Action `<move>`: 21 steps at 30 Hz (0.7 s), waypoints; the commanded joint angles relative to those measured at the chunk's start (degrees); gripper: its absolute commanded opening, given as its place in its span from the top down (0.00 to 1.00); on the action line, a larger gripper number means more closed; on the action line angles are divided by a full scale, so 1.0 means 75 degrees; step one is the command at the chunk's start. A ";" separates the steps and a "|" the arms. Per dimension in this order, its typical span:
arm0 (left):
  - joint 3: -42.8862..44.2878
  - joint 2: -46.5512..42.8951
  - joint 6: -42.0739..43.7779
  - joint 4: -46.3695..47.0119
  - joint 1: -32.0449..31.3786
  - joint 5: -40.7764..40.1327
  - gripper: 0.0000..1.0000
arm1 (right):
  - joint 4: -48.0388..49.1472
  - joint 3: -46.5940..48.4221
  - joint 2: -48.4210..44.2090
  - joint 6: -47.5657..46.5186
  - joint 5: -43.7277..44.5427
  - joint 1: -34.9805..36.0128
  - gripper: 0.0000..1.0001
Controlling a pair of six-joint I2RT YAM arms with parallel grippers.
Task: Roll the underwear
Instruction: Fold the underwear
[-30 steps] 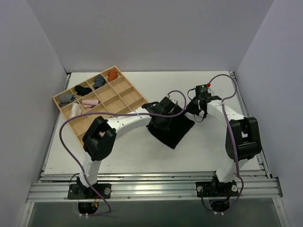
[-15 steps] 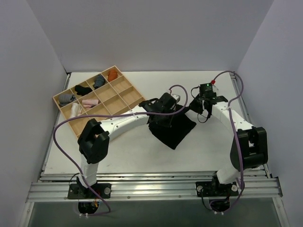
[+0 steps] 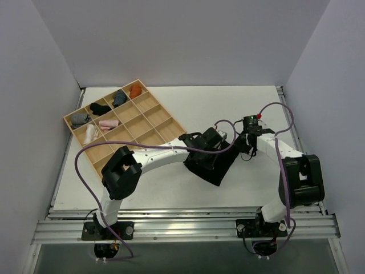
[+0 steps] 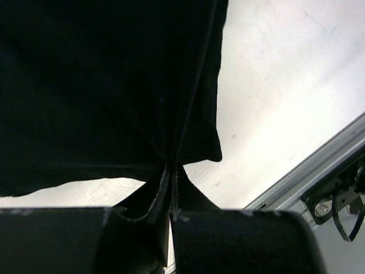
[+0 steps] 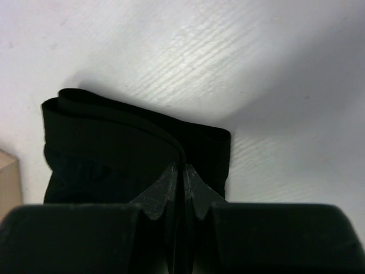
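Observation:
The underwear (image 3: 219,168) is a plain black cloth lying on the white table (image 3: 171,188) between the two arms. My left gripper (image 3: 206,149) is shut on its left edge; in the left wrist view the cloth (image 4: 102,85) fans out from the pinched jaws of that gripper (image 4: 171,168). My right gripper (image 3: 238,144) is shut on the cloth's right corner; in the right wrist view the folded edge (image 5: 131,142) runs into the closed jaws of that gripper (image 5: 183,168).
A wooden compartment tray (image 3: 149,109) sits at the back left, with small rolled bundles in grey, black, pink, white and orange (image 3: 135,90). The table's metal front rail (image 4: 319,171) shows in the left wrist view.
Both grippers have moved right and toward the near edge, dragging the underwear with them. The cloth now lies narrower and more gathered than before.

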 commanded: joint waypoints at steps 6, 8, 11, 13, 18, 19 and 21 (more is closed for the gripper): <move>-0.0453 0.0177 -0.0638 0.1266 -0.0148 0.1154 0.86 | 0.0225 -0.0600 -0.0261 -0.0321 0.0546 -0.0295 1.00; -0.0641 0.0095 -0.0861 0.1700 -0.0160 0.1600 0.72 | 0.0366 -0.0681 -0.0272 -0.0449 0.0546 -0.0318 1.00; -0.0923 -0.0011 -0.1224 0.2661 -0.0148 0.2421 0.55 | 0.0530 -0.0729 -0.0331 -0.0660 0.0546 -0.0377 1.00; -0.0911 -0.0046 -0.1319 0.2757 -0.0148 0.2690 0.53 | 0.0635 -0.0694 -0.0354 -0.0742 0.0394 -0.0459 1.00; -0.0887 -0.0128 -0.1308 0.2477 -0.0066 0.2482 0.51 | 0.0554 -0.0530 -0.0413 -0.0872 0.0346 -0.0482 1.00; -0.0899 -0.0151 -0.1296 0.2430 -0.0054 0.2400 0.51 | 0.0554 -0.0553 -0.0448 -0.0860 0.0358 -0.0494 0.98; -0.0923 -0.0163 -0.1284 0.2277 0.0004 0.2247 0.50 | 0.0542 -0.0635 -0.0495 -0.0860 0.0370 -0.0517 0.95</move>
